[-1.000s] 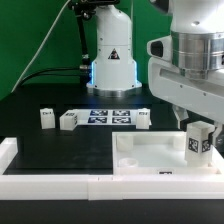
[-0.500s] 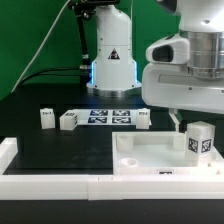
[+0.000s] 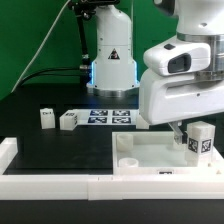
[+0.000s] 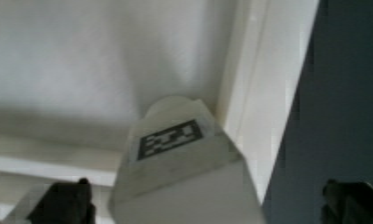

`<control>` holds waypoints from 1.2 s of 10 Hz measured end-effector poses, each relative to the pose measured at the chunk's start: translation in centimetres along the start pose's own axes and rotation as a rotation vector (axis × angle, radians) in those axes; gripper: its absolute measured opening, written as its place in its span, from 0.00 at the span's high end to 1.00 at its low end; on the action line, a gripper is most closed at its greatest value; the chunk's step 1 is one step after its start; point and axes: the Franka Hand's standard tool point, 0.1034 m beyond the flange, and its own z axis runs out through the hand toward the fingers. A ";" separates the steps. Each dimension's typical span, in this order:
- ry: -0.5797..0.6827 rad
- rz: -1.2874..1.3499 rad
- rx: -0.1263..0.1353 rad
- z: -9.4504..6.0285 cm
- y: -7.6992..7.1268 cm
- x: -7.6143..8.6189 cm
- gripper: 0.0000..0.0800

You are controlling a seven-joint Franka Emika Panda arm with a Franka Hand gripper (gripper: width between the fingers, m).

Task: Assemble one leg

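1. Leg [image 3: 199,140] stands upright on the big white panel [image 3: 150,152], in that panel's corner toward the desk's [image 3: 60,150] right edge as the exterior view shows it, its marker tag facing the camera.
2. Over the last second the arm has swung, and its white body now hangs above the panel just beside the leg.
3. Tool [image 4: 206,205] is spread wide: in the wrist view its two dark fingertips [image 4: 62,202] sit either side of the leg's tip, apart from it, gripping nothing.
4. That suggests the leg has been let go in its socket; whether it is fully seated cannot be told.
5. Three more legs [image 3: 47,118] and the marker board [image 3: 105,116] lie toward the desk's back edge.
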 end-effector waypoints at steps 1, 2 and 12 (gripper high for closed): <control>0.000 -0.024 0.001 0.0 0.0 0.0 0.19; 0.000 -0.018 0.001 0.0 0.0 0.0 0.34; 0.031 0.947 0.044 0.1 1.4 -0.1 0.63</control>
